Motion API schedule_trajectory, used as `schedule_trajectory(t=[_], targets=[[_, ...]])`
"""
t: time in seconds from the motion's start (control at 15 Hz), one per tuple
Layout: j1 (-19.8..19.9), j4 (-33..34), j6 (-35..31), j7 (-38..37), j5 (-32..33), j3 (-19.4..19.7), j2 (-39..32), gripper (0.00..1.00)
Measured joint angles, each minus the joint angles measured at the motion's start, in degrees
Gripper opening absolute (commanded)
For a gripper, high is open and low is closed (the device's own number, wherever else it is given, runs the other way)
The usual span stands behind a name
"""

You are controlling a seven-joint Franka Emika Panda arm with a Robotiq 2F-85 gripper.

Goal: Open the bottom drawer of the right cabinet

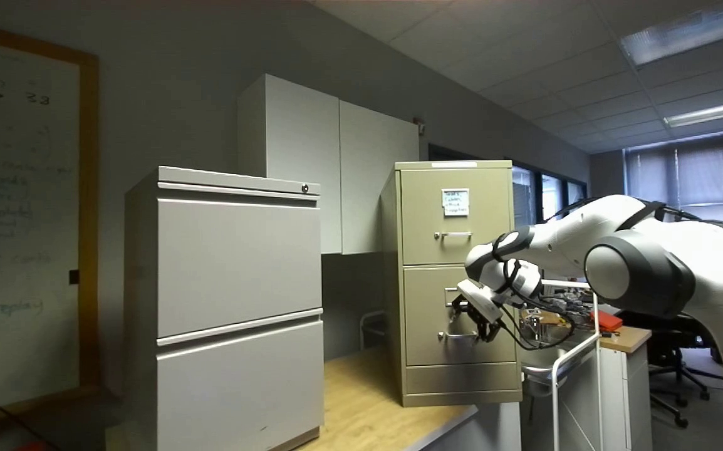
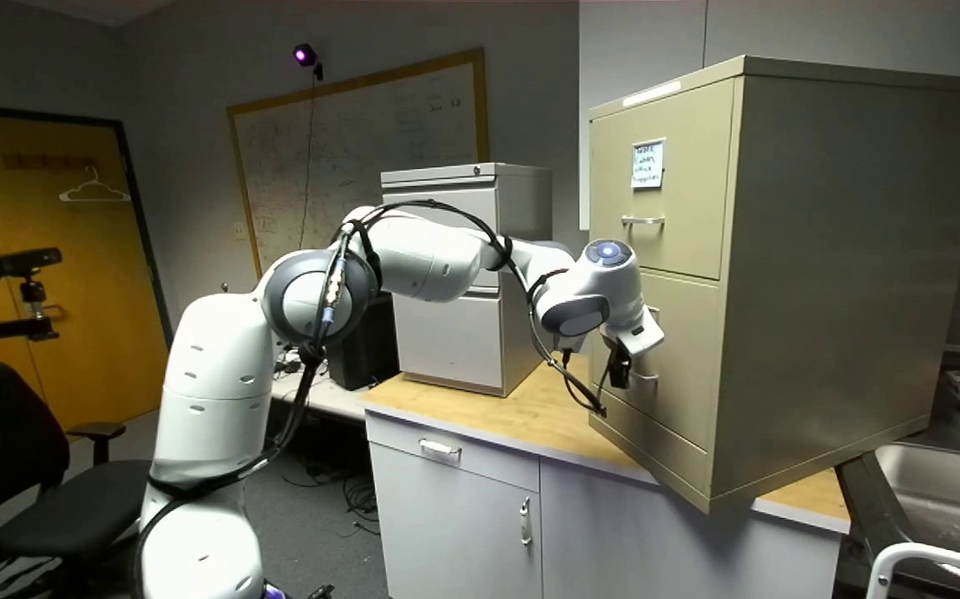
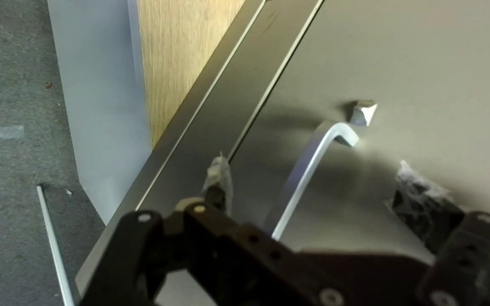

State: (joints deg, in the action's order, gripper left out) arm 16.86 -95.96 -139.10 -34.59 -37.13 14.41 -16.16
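The right cabinet (image 1: pixel 421 213) is a tall beige metal filing cabinet, also seen in an exterior view (image 2: pixel 829 274). Its bottom drawer (image 1: pixel 424 313) is shut, with the front flush; it also shows in the wrist view (image 3: pixel 432 76). The drawer's silver bar handle (image 3: pixel 306 174) shows in the wrist view and in an exterior view (image 1: pixel 458 336). My gripper (image 3: pixel 315 176) is open, with plastic-wrapped fingertips on either side of the handle, apart from it. In both exterior views the gripper (image 1: pixel 470 321) is close to the drawer front; contact there cannot be told.
A light-grey two-drawer cabinet (image 1: pixel 239 269) stands on the same wooden counter (image 2: pixel 480 412). White wall cupboards (image 1: pixel 302 156) hang behind. A white metal rail (image 1: pixel 556 388) and a sink (image 2: pixel 946 482) are beside the beige cabinet. Black cables hang from the arm's wrist.
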Motion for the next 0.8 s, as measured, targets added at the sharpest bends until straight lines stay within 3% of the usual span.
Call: schedule_trajectory(t=[0.2,0.8], targets=[[-1.43,-1.71,-3.23,0.28,0.63,-0.71,-1.91,1.0],[-5.31,-8.63,-23.38,-0.76,5.7,-0.88,-1.89,1.0]])
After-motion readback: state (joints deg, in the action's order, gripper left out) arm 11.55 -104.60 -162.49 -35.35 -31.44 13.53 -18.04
